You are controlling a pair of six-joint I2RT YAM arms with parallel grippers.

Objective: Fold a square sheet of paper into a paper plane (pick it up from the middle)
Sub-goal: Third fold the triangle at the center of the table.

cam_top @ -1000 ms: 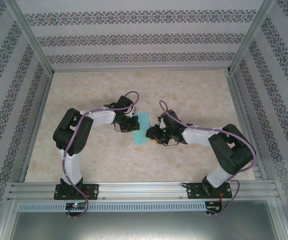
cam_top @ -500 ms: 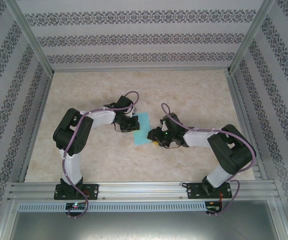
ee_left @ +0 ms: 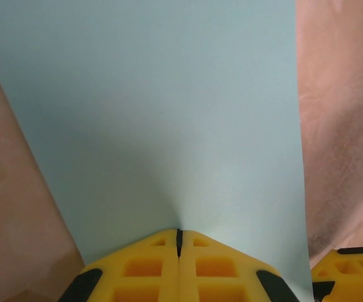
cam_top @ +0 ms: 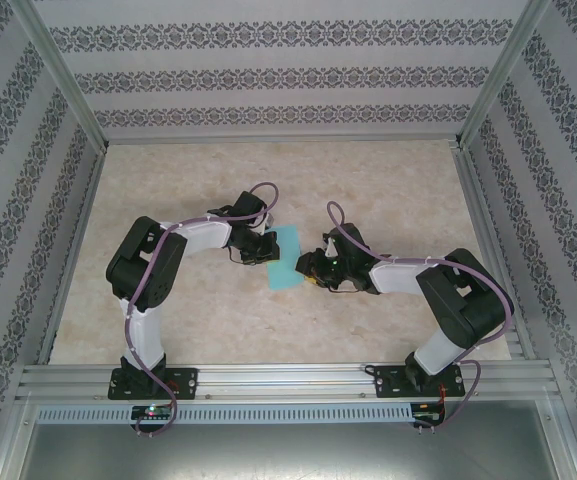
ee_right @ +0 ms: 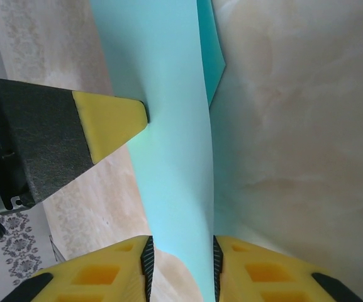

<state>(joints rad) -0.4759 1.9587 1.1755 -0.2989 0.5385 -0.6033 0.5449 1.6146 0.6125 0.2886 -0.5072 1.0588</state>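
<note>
The square sheet of paper point(cam_top: 288, 260), turquoise and bent into a narrow strip shape, is held up between the two grippers at mid-table. My left gripper point(cam_top: 265, 247) is shut on its left edge; in the left wrist view the yellow fingertips point(ee_left: 162, 251) meet with the sheet point(ee_left: 168, 113) pinched in the seam. My right gripper point(cam_top: 311, 268) is at the sheet's right edge. Its jaws point(ee_right: 181, 255) stand apart, and the curved sheet point(ee_right: 168, 138) runs through the gap. A second layer of paper point(ee_right: 214, 63) shows behind. The left gripper's fingertip point(ee_right: 109, 119) touches the sheet.
The marbled beige table point(cam_top: 388, 190) is ringed by an aluminium frame point(cam_top: 288, 380) and patterned walls. Both arms reach in from the near edge and bend toward the centre. The right gripper's yellow finger point(ee_left: 351, 270) sits close beside the left one.
The right wrist has shifted slightly by the sheet's right edge. The left arm and the sheet have hardly moved.
</note>
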